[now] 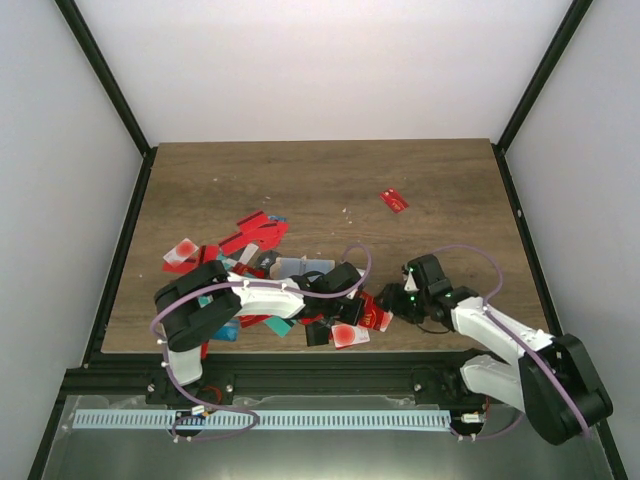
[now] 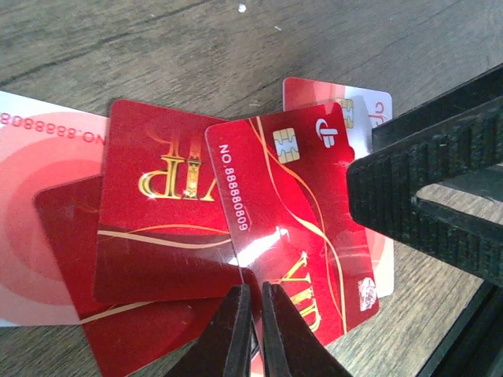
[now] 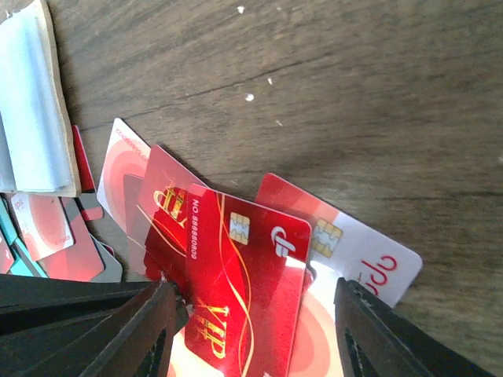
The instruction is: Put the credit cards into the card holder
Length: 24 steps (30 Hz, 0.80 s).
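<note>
Starting at the near edge of the table [image 1: 330,180], the left gripper [image 2: 251,330] is closed, and its tips appear to pinch the near edge of the top red card [image 2: 291,228]. The right gripper [image 3: 255,314] is open, with one finger on each side of that card and no contact visible.

The top red card lies face up on a small fan of other red and white cards. Its long axis runs away from the left gripper's tips. The chip end points away from them and the gold lettering sits at the pinched end.

Just beyond the left gripper, the card holder [image 3: 31,110] lies open among the cards with its light blue lining up. Its long axis runs roughly crosswise to the held card. No card is visible inside it, although only part of it shows.

Farther out, the main spread of cards [image 1: 250,240] covers the left-centre of the table. One lone red card [image 1: 394,200] lies well apart towards the far right.

Assessment: the task is at an early stage. Nearly all cards remain loose, and the first insertion is not yet made.
</note>
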### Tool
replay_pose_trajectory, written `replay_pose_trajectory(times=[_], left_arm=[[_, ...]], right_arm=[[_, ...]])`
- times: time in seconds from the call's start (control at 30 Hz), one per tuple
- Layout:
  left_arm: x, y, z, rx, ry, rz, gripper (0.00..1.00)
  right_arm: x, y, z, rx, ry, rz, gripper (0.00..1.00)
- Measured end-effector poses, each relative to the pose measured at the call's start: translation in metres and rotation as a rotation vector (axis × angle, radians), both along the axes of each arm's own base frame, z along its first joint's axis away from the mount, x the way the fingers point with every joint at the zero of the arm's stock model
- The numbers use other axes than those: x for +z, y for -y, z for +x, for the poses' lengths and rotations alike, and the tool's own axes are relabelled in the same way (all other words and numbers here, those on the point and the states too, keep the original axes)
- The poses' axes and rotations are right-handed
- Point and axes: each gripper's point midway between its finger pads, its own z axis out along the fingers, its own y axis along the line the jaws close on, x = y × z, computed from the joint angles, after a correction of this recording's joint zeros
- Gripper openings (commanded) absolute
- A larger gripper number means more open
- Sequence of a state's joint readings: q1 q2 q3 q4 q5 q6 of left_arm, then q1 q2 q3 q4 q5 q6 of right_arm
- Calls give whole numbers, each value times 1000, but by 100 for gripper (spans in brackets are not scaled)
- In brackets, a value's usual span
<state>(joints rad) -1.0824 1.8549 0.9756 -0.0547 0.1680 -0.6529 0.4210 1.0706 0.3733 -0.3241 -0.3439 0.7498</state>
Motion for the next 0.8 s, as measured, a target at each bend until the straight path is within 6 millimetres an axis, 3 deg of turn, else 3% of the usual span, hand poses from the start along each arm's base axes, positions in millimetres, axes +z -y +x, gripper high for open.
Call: replay_pose_trajectory(times=[0.4,0.6,0.8], left_arm=[[0,-8,10,36,25,36,9],[0,-8,4,17,7,4,9],[-2,-26,-12,11,-27,-6,9]], right_arm=[[1,-20,7,79,10,81,56],[1,-30,-2,122,3,141,56],[2,-49,-17,189,-6,181,56]])
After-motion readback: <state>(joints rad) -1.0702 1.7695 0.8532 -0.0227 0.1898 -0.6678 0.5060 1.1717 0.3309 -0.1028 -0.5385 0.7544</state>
